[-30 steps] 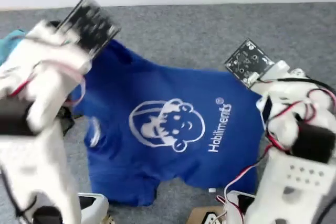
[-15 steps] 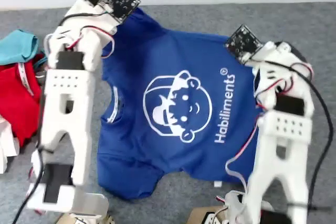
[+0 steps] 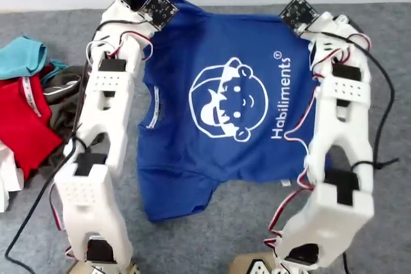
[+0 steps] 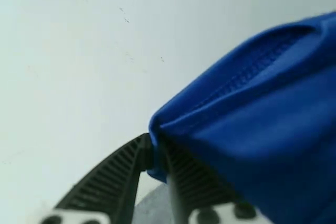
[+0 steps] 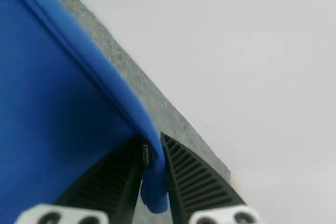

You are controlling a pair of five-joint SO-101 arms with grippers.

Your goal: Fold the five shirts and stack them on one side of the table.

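**Both far corners pinched, shirt drawn taut**

The left gripper point(image 4: 154, 151) and right gripper point(image 5: 152, 149) each clamp a fold of the blue shirt point(image 3: 237, 107) at the table's point(image 3: 393, 49) far edge. The rest lies print-up across the table's middle. The pinched edge is lifted well clear of the table. Hold both pinches level and equally taut, then lower them together to avoid wrinkles.

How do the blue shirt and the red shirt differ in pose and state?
The blue shirt lies spread out, print up; the red shirt is crumpled. The left end effector and right end effector pinch the blue shirt's far edge; nothing holds the red shirt. Both are unfolded, on the grey table.
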